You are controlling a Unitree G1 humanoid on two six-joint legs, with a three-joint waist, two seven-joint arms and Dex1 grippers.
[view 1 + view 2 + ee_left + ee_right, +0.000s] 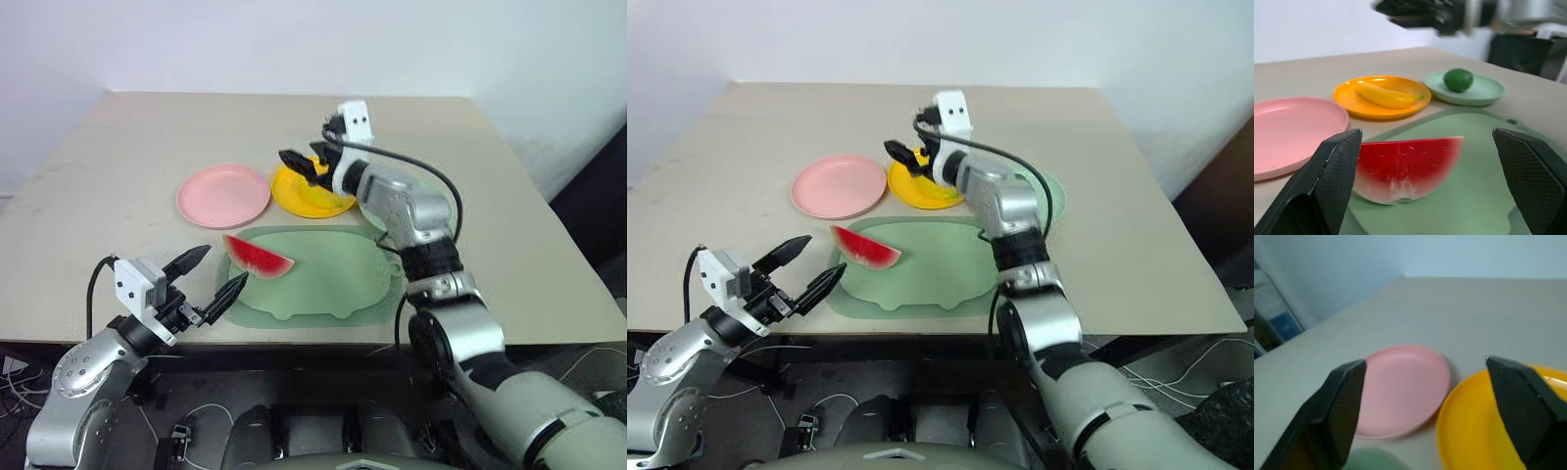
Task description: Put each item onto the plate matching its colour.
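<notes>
1. Left wrist view gives you three plates: pink plate (1288, 129) bare, yellow plate (1382, 96) carrying one banana (1386, 95), mint plate (1469, 89) carrying one green fruit (1458, 80).
2. You have one watermelon wedge (257, 257) lying on the single green tray (328, 279), off any plate.
3. Your left gripper (214, 276) sits just beside the wedge, fingers apart, empty.
4. Your right gripper (306, 162) hovers over the yellow plate, fingers apart, empty.

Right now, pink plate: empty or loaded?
Empty. The pink plate shows bare; the watermelon wedge lies on the green tray.
</notes>
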